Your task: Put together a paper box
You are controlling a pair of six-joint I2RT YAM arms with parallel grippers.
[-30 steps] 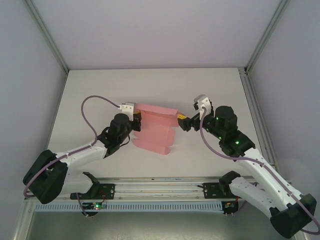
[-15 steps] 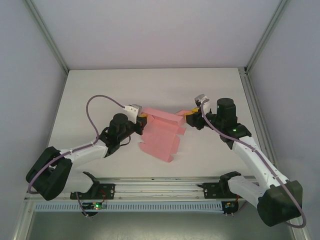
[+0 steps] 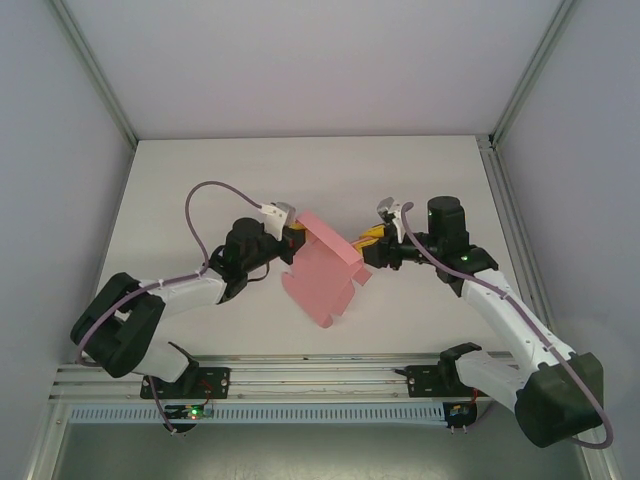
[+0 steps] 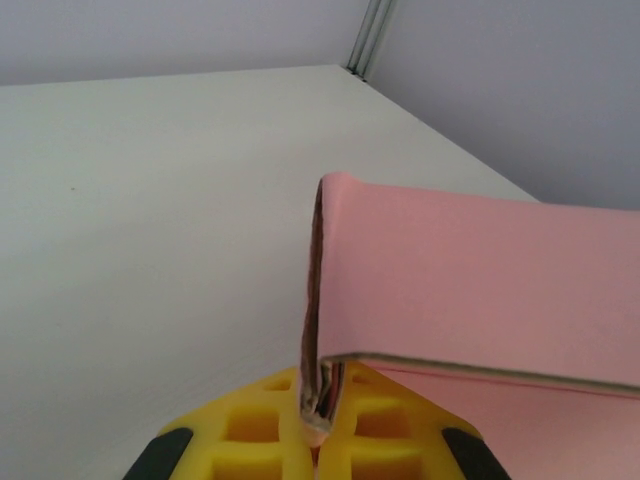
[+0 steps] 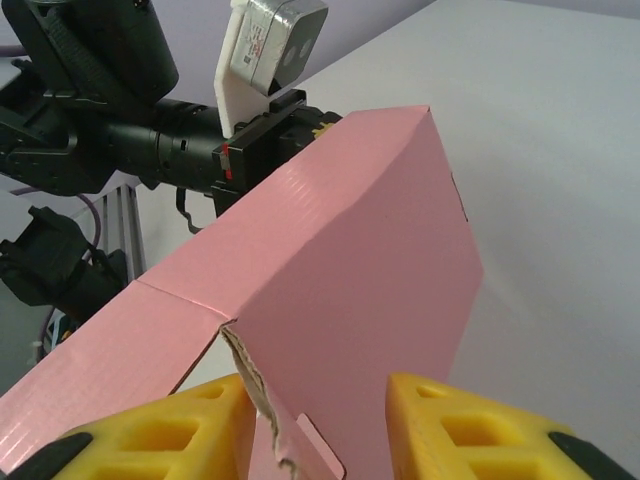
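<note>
Two jaws flanking paper box [image 3: 325, 270], left pinching

There is one paper box [image 3: 325, 272], seemingly a single piece, mid-scene on one table [image 3: 200, 180], and two grippers: left gripper [image 3: 293, 238], right gripper [image 3: 368, 242].

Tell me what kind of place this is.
Likely a robotics lab work cell: a white table, plain panel walls on metal framing, and a left arm and right arm bolted to a rail.

The paper box [image 3: 325, 275] is matt card — table [image 3: 200, 180] smooth, matt
</note>
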